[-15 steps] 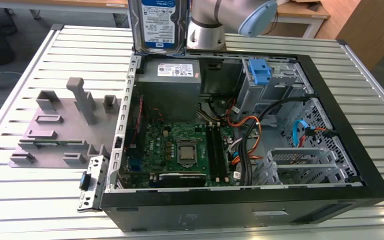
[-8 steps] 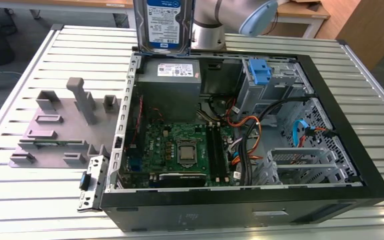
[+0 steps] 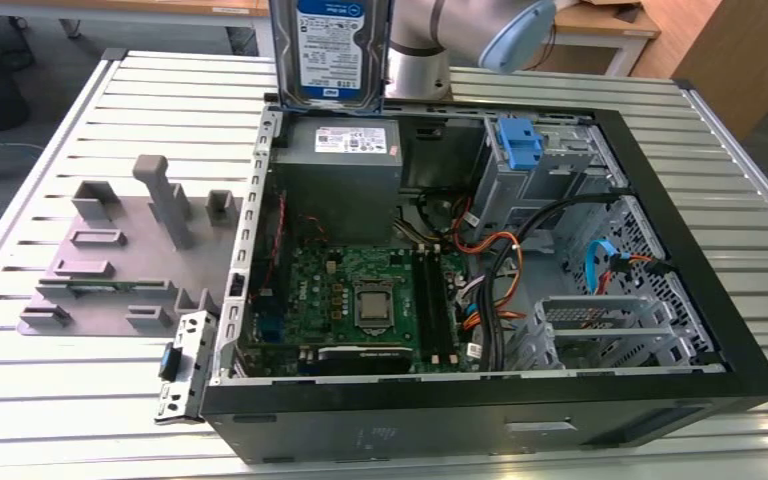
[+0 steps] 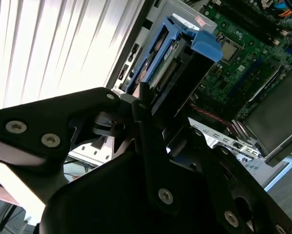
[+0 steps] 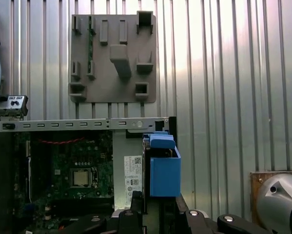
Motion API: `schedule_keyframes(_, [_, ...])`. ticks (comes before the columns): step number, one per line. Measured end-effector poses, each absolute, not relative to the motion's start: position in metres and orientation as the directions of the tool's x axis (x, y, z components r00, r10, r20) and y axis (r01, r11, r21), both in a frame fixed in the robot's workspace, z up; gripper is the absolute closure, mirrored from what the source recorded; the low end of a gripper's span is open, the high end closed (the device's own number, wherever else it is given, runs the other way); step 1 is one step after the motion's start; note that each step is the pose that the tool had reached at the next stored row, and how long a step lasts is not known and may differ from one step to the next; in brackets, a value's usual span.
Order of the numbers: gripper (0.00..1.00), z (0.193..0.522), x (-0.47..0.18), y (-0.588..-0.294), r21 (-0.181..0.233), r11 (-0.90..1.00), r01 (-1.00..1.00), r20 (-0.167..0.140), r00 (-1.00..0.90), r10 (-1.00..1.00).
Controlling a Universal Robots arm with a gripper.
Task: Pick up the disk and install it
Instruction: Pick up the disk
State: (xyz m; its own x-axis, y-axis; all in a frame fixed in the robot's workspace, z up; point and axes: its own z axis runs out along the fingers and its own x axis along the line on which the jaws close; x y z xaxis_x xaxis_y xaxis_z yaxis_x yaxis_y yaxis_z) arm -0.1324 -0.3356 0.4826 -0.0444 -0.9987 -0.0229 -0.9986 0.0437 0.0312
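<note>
The disk [image 3: 332, 50], silver with a white-and-blue label, hangs upright at the top of the exterior view, above the far rim of the open computer case [image 3: 704, 300] and just over the grey power supply. In both wrist views its blue carrier bracket [image 5: 164, 170] frames the drive's edge [image 4: 171, 61]. My gripper [image 5: 155, 207] is shut on the disk from above, its black fingers [image 4: 145, 105] pressed against the drive's sides. The arm's silver base [image 3: 424, 50] stands behind the disk.
Inside the case lie the green motherboard [image 3: 357, 300], the grey power supply [image 3: 344, 155], a tall blue latch piece with a metal cage [image 3: 524, 150] and loose cables [image 3: 504, 260]. A grey fixture plate [image 3: 117, 250] sits on the slatted metal table [image 3: 37, 400] at the exterior view's left.
</note>
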Motion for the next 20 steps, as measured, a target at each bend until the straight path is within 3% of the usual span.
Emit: schedule_keyframes(20, [0.65,0.482,-0.127,-0.35,0.031,0.044,-0.999,-0.023,-0.044,-0.999])
